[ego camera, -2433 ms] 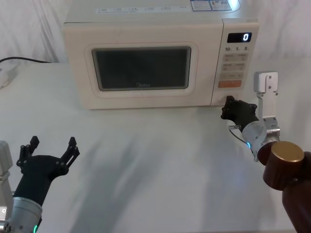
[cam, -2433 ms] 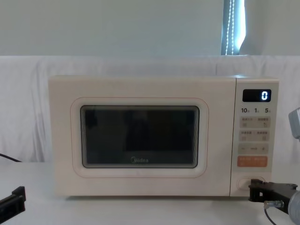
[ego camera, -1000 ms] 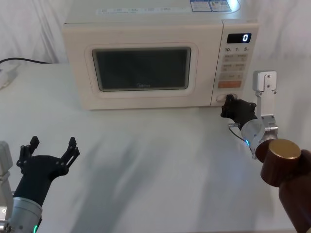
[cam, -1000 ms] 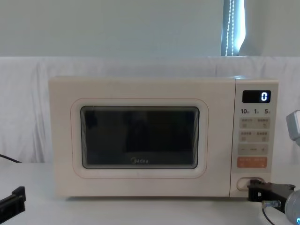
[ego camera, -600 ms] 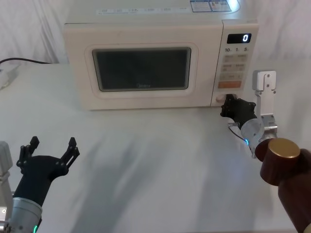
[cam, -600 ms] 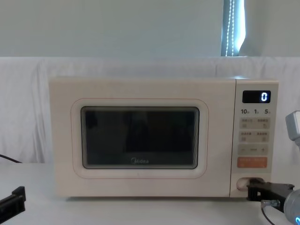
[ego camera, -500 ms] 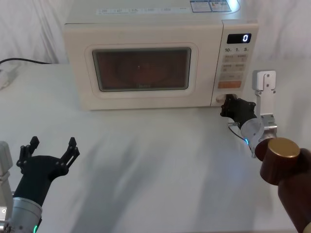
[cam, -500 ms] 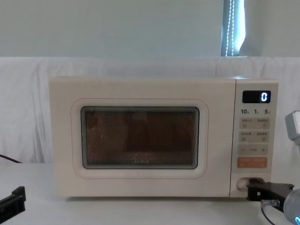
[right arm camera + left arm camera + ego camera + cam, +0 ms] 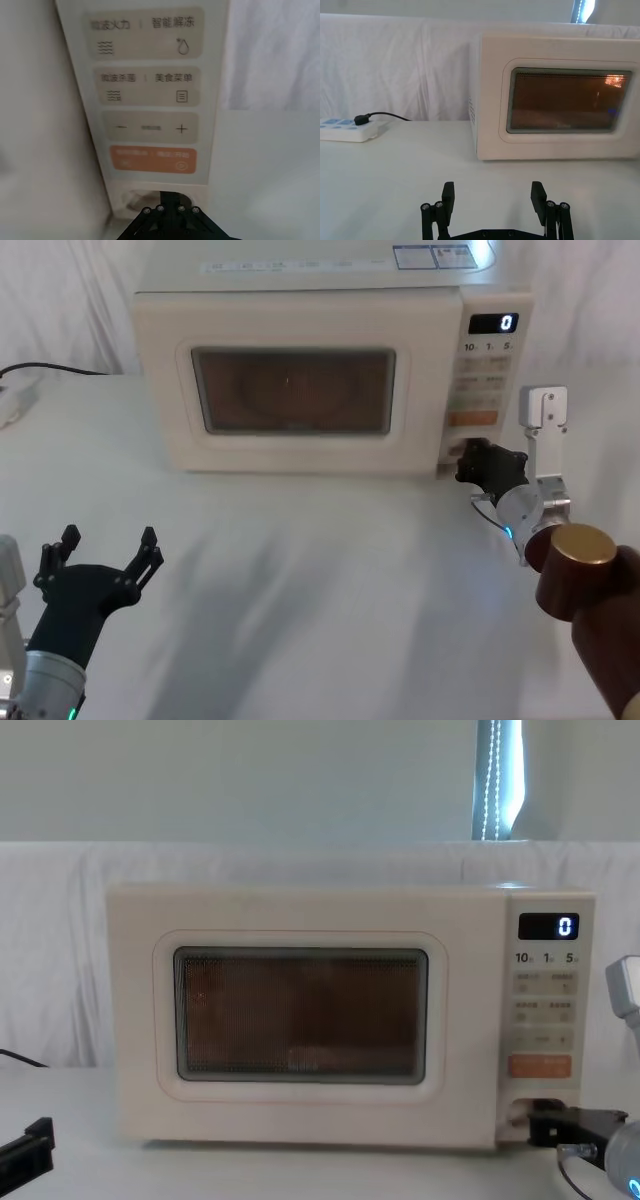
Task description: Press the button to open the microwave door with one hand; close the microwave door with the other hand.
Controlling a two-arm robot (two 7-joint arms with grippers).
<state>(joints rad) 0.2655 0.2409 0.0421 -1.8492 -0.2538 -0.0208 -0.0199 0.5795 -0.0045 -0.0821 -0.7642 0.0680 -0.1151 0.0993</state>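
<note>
The cream microwave's door with its dark window stands slightly ajar at its right edge, and the inside glows orange. My right gripper is shut, and its tip is pressed against the oval button at the bottom of the control panel, under the orange key. In the chest view the right gripper covers most of the button. My left gripper hangs open over the near left of the table, well in front of the door, with nothing between its fingers.
A white power strip with a black cable lies at the far left beside the microwave. My right arm's brown joint fills the near right corner. White cloth hangs behind the microwave.
The microwave's inside lit up and the door sprang out a little at its right edge. The right gripper pushed in against the button. The left gripper stayed put.
</note>
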